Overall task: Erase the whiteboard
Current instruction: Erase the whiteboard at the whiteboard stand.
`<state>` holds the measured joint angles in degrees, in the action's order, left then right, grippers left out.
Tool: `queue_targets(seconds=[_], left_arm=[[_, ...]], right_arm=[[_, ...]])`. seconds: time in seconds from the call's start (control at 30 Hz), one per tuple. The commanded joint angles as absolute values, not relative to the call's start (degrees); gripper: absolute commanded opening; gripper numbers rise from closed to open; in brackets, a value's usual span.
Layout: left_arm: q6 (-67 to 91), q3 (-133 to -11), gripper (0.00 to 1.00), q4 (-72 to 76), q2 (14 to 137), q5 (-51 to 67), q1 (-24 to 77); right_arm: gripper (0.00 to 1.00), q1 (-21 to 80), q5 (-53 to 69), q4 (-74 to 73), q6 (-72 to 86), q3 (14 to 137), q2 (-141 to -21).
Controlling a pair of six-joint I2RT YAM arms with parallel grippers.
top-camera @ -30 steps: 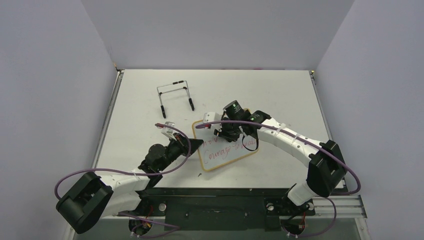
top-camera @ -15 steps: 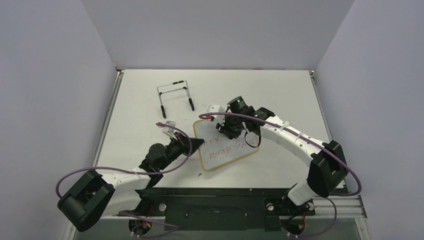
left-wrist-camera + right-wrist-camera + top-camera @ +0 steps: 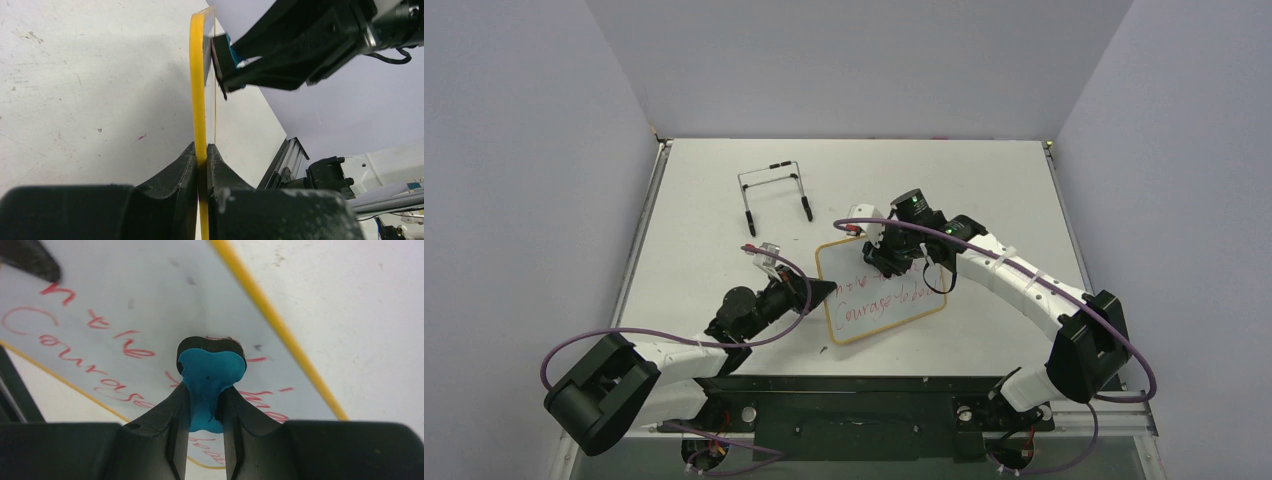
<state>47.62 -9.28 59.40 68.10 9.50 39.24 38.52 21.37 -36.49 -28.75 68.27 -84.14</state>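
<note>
- Top view: whiteboard [image 3: 886, 298] sits near centre of table [image 3: 984, 180], btwn the 2 grippers, red handwriting across it. Wire stand [image 3: 774, 192] is well apart, toward far left.
- Left wrist view only: left gripper [image 3: 200, 152] has fingers clamped on board's yellow frame edge, seen edge-on. Top view doesn't resolve that grip.
- Right wrist view only: right gripper [image 3: 205, 400] has fingers pinched on blue eraser [image 3: 210, 371], dark pad face against board among the red lines. In top view the eraser is hidden under the wrist.
- Board flat on table or lifted: lifted.
- Count: 1 whiteboard, 1 eraser, 1 stand, 2 arms.
</note>
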Motion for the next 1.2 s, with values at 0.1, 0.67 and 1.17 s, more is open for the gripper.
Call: queue_targets(seconds=[0.1, 0.67, 1.17], left_arm=[[47.1, -12.0, 0.0, 63.5, 67.22, 12.31, 39.67], [46.36, -12.84, 0.0, 63.25, 68.77, 12.31, 39.66], [46.11, -12.73, 0.0, 64.23, 69.65, 12.82, 39.67]], right_arm=[[0.0, 34.93, 13.42, -30.38, -26.13, 67.09, -80.28], [0.0, 40.57, 12.9, -33.24, -23.67, 75.17, -85.32], [0.0, 42.64, 21.89, -40.08, -36.9, 67.42, -81.3]])
